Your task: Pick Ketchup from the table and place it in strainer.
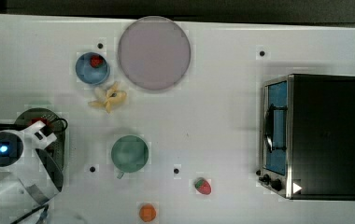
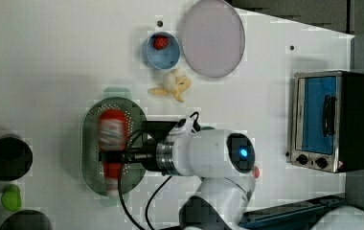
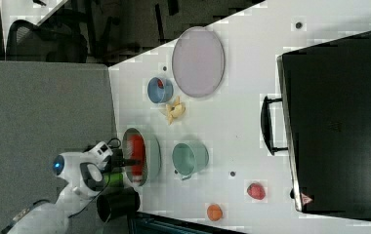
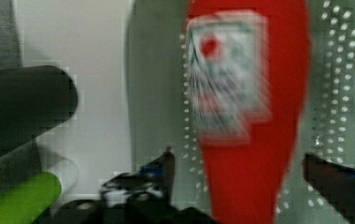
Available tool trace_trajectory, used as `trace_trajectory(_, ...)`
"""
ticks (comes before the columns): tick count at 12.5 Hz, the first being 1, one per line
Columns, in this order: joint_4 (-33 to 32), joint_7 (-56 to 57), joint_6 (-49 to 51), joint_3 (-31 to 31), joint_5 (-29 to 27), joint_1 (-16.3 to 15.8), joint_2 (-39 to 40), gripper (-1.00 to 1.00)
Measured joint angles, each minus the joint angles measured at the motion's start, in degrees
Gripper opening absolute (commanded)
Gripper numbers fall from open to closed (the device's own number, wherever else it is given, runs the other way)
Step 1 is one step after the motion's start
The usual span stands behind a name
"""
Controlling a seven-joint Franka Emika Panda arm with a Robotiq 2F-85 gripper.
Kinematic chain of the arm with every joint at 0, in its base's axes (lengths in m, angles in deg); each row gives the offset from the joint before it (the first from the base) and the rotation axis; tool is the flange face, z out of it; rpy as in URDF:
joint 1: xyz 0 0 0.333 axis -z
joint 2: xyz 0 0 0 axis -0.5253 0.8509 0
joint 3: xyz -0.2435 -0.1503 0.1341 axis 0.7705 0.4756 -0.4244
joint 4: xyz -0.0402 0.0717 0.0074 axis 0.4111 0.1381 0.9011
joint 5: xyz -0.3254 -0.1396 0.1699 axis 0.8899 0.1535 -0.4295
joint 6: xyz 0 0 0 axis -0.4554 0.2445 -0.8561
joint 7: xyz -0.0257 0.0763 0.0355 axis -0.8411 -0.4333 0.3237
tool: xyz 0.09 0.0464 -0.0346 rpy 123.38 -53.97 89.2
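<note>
We see the Ketchup (image 2: 112, 143) lying inside the strainer (image 2: 90, 125), cap toward six o'clock in the left view; the gripper (image 4: 241, 170) fingers stand apart, clear of its neck, so we judge it released.

Even, bright light falls on the white table (image 1: 222, 121), which looks nearly washed out in the top view. Shadows are soft and short, as beside the toaster oven (image 1: 315, 135). All views are blocky and smeared. In the wrist view the ketchup bottle (image 4: 250, 116) is blurred, its label unreadable, and the dark shapes at lower frame are out of focus.
</note>
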Motion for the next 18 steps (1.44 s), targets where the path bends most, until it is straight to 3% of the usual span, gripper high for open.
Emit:
trace_trajectory(3, 0.34, -3.27, 0.45, 1.82, -0.48, 0.04, 0.45, 1.00)
trace_trajectory(5, 0.67, -6.62, 5.79, 2.55, -0.35, 0.86, -4.00, 1.00)
trace_trajectory(8, 3.36, -9.78, 23.50, 2.55, -0.40, 3.11, -16.98, 1.00)
trace_trajectory(11, 11.30, -10.12, 41.20, 3.80, -0.42, 5.22, -28.22, 1.00)
trace_trajectory(15, 17.63, -10.43, 51.26, 10.55, -0.41, 5.64, -37.19, 1.00)
trace_trajectory(18, 18.30, -10.55, 53.66, 17.54, -1.06, 6.25, -37.54, 1.00)
